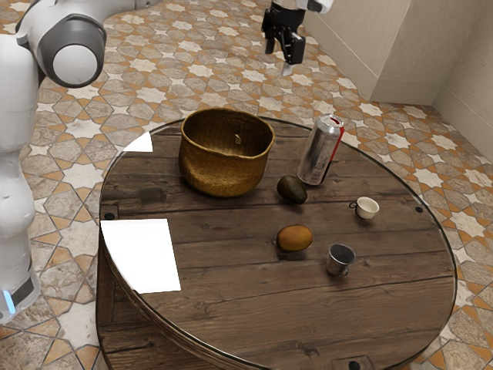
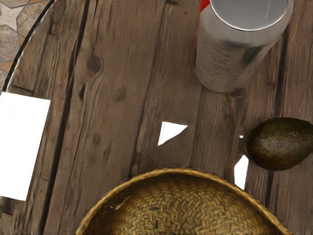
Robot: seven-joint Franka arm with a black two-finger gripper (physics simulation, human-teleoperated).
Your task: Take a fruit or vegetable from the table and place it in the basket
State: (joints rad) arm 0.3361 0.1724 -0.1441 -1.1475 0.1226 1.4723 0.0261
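High above the far side of the table, my gripper [image 1: 282, 57] hangs with its two black fingers apart and nothing between them. The woven basket [image 1: 223, 171] stands upright on the table, below the gripper and toward the exterior view's left. A dark avocado [image 1: 292, 190] lies beside the basket, and an orange-brown fruit [image 1: 295, 238] rests nearer the exterior camera. In the wrist view appear part of the basket [image 2: 183, 208] and the avocado [image 2: 279, 143], close to each other but apart.
A tall silver can [image 1: 320, 151] stands behind the avocado; it also appears in the wrist view [image 2: 234, 54]. A small white cup [image 1: 367, 208] and a metal cup [image 1: 340, 260] are toward the exterior view's right. Bright white patches lie across the round wooden table [image 1: 231, 270].
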